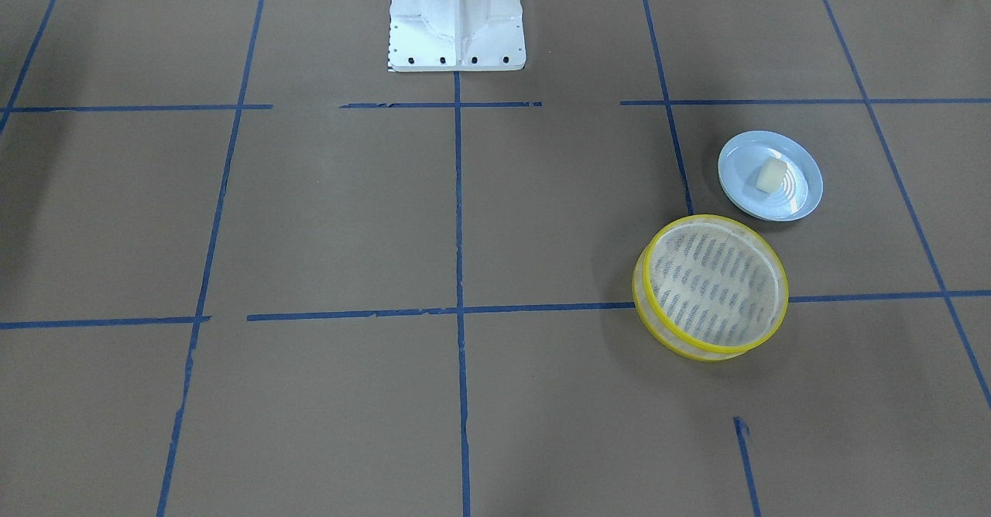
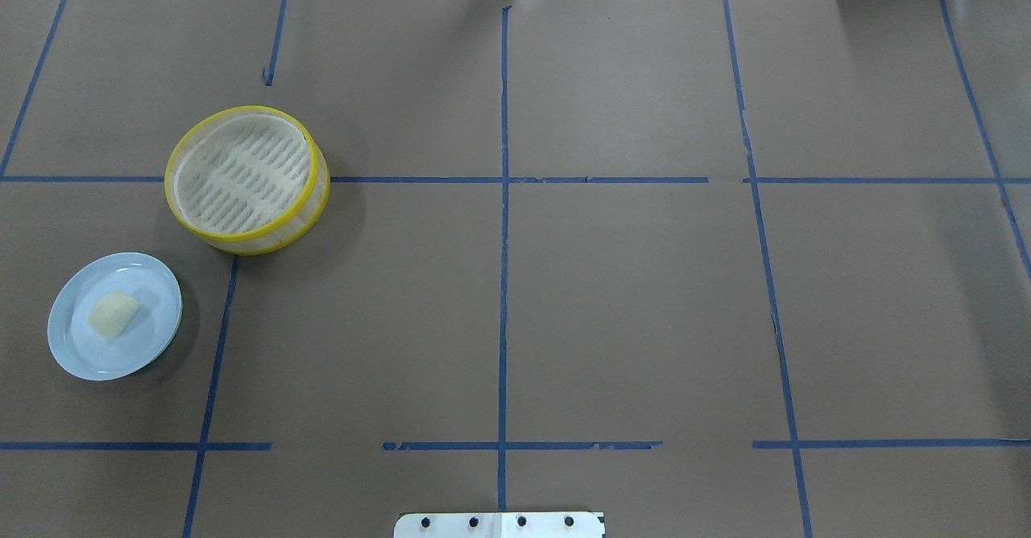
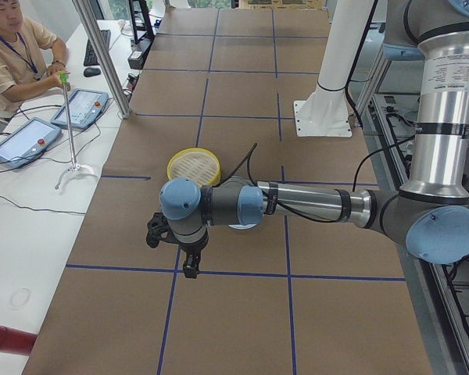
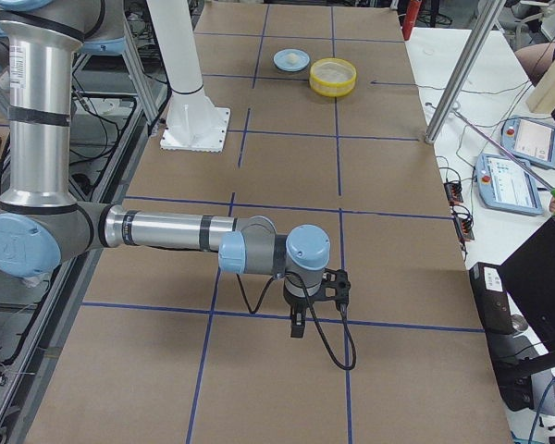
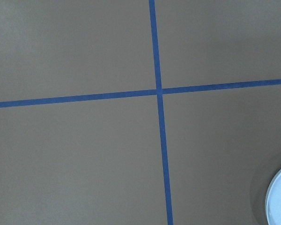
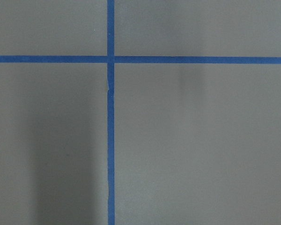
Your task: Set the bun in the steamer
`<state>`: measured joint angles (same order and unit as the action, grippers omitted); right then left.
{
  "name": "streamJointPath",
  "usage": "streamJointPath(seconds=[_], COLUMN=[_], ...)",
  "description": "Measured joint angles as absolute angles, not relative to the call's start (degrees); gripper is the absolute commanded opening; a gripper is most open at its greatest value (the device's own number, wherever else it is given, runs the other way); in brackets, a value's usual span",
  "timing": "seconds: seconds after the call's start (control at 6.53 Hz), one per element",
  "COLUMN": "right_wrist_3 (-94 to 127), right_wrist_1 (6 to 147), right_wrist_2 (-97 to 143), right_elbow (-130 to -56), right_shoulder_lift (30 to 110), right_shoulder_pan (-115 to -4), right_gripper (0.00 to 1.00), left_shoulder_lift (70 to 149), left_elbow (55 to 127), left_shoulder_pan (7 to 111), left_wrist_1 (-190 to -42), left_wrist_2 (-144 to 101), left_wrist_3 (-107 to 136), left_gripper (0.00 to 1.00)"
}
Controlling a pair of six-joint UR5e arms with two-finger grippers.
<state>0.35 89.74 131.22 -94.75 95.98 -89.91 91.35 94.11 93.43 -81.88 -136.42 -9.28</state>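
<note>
Both: left claw [image 3: 189, 267], right claw [image 4: 297, 326], cannot tell spread | bun [image 2: 113, 313] on plate [image 2: 97, 357] | steamer [image 2: 242, 171] near plate, apart

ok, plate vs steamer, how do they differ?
The plate is pale blue and opaque; the steamer has yellow rims and translucent whitish sides. The plate is smaller and shallower; the steamer is wider with upright walls. The plate holds the bun; the steamer is empty. Both are round.

Bright, even light, soft shadow beside the steamer [image 2: 242, 175], views sharp.
</note>
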Motion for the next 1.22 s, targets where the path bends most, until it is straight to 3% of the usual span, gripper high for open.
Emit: streamJointPath(seconds=[0.92, 1.22], right_wrist_3=[0.35, 0.35], right_wrist_1=[89.74, 89.74], right_wrist_2=[131.22, 131.22], right_elbow=[-94.73, -94.72], right_shoulder_lift=[95.98, 95.98], right_shoulder_pan=[-89.91, -89.91], right_gripper=[1.00, 1.00], left_shoulder_lift=[91.21, 91.09], left_elbow=[94.26, 92.83], left_shoulder_pan=[93.13, 88.50], left_wrist_1=[-83.73, -94.52], left_wrist_2=[-136.69, -138.27], left_wrist_3=[-9.36, -7.16], left_gripper=[1.00, 1.00])
